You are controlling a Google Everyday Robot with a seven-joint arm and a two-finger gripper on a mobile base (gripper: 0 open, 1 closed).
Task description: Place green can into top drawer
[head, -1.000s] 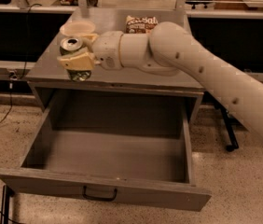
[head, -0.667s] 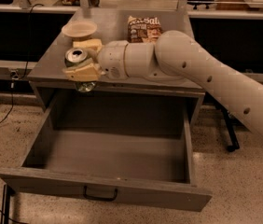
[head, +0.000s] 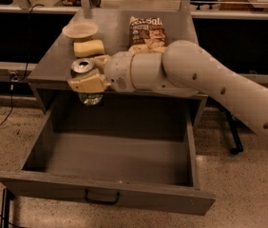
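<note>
Holds green can (head: 82, 66) upright in clamped tool (head: 90, 75) just off counter's (head: 53, 63) front-left edge, over open top drawer (head: 124, 196).

Matt grey top drawer (head: 106, 194), shiny metal green can (head: 82, 67), smooth plastic tool (head: 85, 75) clasping it above the drawer

This looks like a lab or office test space. It has a speckled hard floor (head: 248, 184), long dark benches (head: 238, 14) across the far side, and a plain grey cabinet (head: 53, 65) with its wide grey top drawer (head: 105, 194) pulled open. The cream gripper (head: 87, 79) hangs over the drawer's far left, clasping a dark green can (head: 90, 99).
</note>
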